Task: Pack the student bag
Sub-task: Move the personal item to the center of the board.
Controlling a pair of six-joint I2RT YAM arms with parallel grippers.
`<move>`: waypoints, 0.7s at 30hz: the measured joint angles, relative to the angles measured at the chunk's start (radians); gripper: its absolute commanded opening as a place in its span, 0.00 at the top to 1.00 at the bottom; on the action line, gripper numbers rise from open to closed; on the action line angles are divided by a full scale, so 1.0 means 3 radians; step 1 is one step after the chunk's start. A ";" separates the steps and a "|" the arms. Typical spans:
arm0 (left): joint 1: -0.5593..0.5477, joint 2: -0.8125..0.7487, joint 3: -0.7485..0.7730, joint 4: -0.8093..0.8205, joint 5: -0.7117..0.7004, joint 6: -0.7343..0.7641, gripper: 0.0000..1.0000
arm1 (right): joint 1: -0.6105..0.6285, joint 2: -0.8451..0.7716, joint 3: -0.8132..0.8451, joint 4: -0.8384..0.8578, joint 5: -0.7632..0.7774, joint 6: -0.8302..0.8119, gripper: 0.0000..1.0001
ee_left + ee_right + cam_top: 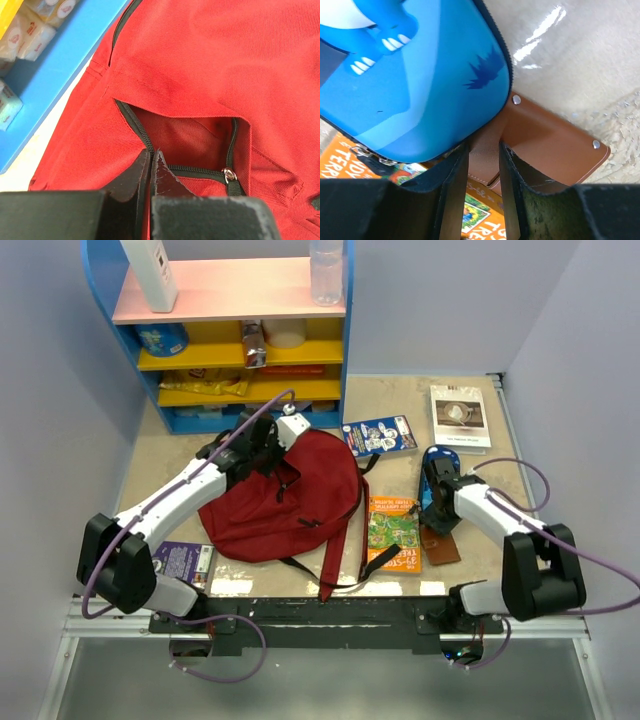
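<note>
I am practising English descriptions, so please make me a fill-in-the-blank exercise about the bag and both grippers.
The left gripper is shut on the bag, whose colour is dark ___.
The bag's zipper is ___.
The right gripper grips the ___ leather piece.
Missing words: red; open; brown.

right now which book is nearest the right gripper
The orange picture book, just left of the right gripper; the blue book, white book and purple book lie farther off.
</note>
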 measured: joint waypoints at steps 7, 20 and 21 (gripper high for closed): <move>0.0094 -0.0058 -0.0019 0.0001 0.0031 0.0001 1.00 | 0.0029 0.0548 0.0488 -0.0018 0.0135 0.0019 0.67; 0.0109 -0.0125 -0.0019 -0.0023 0.0039 0.0024 1.00 | 0.0238 -0.0284 0.0432 0.0263 -0.0120 0.0120 0.64; 0.0109 -0.0125 -0.0019 -0.0023 0.0043 0.0024 1.00 | 0.0242 -0.0361 0.0436 0.0301 -0.0126 0.0121 0.64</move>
